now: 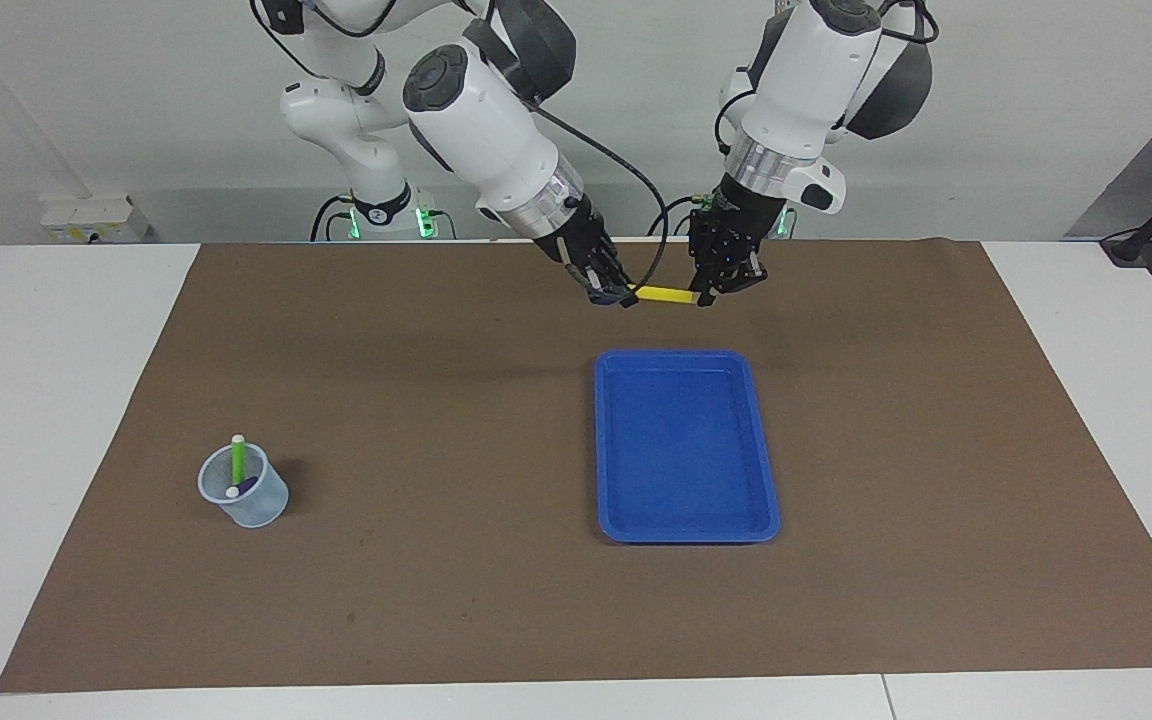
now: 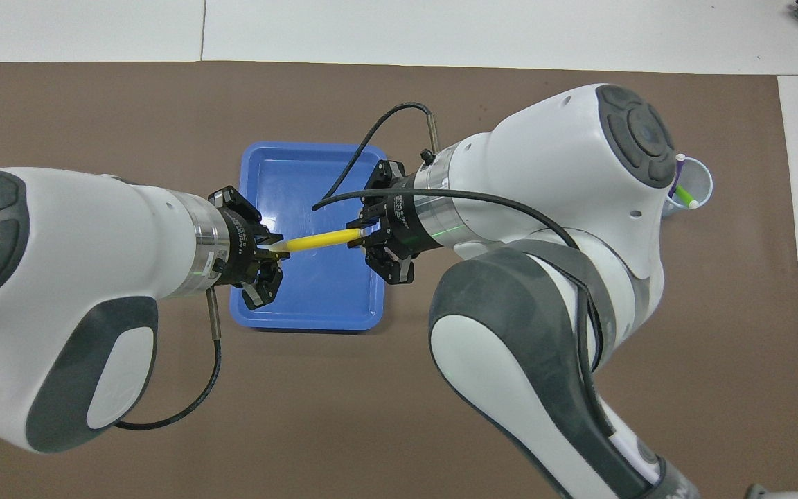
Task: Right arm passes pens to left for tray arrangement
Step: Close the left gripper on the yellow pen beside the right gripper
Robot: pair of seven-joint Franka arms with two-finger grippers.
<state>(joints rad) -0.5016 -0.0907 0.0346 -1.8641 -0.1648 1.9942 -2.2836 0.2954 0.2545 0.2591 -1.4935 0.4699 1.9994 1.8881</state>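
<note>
The yellow pen [image 1: 664,294] [image 2: 319,240] hangs level in the air above the end of the blue tray [image 1: 681,450] [image 2: 302,173] that lies toward the robots. My right gripper [image 1: 621,297] [image 2: 363,235] is shut on one end of it. My left gripper [image 1: 704,296] [image 2: 274,246] is shut on its whitish end. The green pen [image 1: 238,460] [image 2: 683,194] and the purple pen [image 1: 248,485] [image 2: 678,166] stand in a translucent cup [image 1: 244,500] [image 2: 695,181] toward the right arm's end of the table.
A brown mat [image 1: 436,400] [image 2: 94,104] covers most of the white table. Nothing lies in the tray. The cup stands well apart from the tray.
</note>
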